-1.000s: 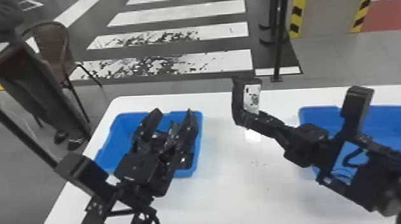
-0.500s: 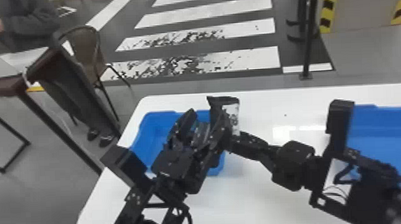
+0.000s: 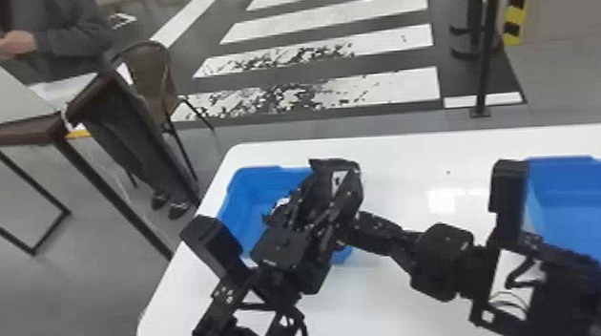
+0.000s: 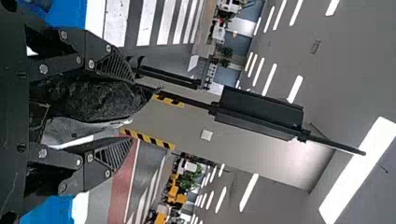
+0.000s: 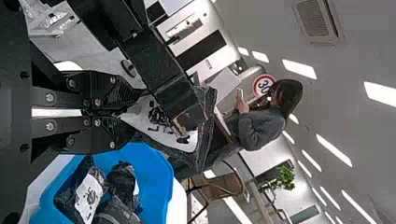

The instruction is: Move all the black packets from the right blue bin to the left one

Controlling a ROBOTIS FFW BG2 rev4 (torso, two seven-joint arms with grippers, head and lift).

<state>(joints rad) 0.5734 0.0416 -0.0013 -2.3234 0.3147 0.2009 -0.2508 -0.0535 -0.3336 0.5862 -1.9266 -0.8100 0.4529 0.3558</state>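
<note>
Now, left gripper [image 3: 324, 190]: clasping a rumpled black packet [image 4: 98, 100]
Right gripper [image 3: 362, 220]: pinching a white-labelled black packet [image 5: 161, 126]
Left blue plastic bin [image 5: 156, 163]: holding more packets [image 5: 89, 192]

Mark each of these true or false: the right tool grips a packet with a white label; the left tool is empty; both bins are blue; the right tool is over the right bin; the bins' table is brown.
Right tool grips a white-labelled packet: true.
Left tool is empty: false; a black packet sits between its fingers.
Left bin and right bin are blue: true.
Right tool is over the right bin: false; it is by the left.
Table is brown: false; white.
</note>
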